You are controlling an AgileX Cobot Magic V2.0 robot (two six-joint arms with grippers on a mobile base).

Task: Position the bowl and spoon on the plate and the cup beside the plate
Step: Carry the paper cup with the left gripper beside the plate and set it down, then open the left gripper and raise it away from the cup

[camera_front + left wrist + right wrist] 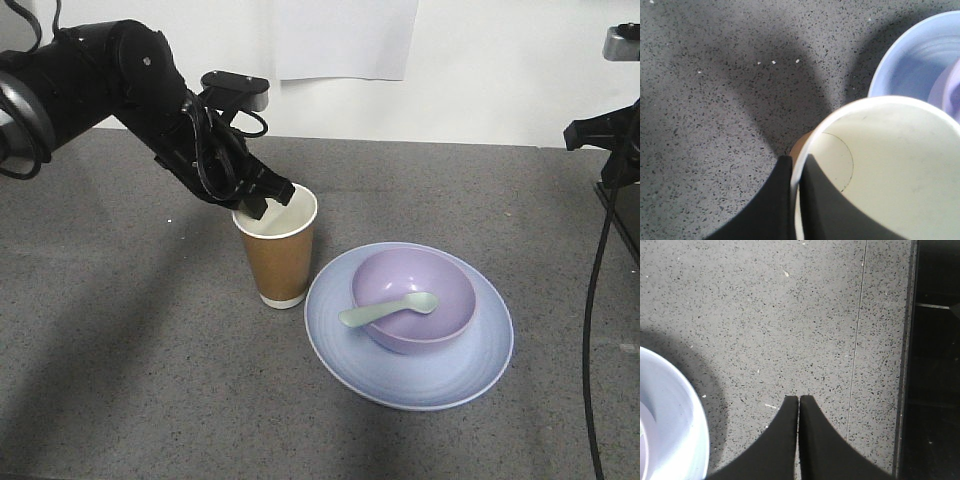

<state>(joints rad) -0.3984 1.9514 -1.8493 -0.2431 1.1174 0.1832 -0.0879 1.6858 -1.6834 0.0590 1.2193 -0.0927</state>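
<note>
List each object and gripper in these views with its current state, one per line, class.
cup: upright on the table, beside the plate, rim pinched by the left gripper.
bowl: upright on the plate.
spoon: lying in the bowl, handle over the rim.
plate: flat on the table.
left gripper: fingers shut on the cup's rim.
right gripper: shut, empty.

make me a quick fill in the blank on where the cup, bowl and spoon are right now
1. The left gripper pinches the rim of the ____.
2. The bowl sits on the ____.
3. The spoon lies across the bowl, its handle pointing toward the ____.
4. The right gripper is shut on ____.

Missing words: cup; plate; cup; nothing
</note>
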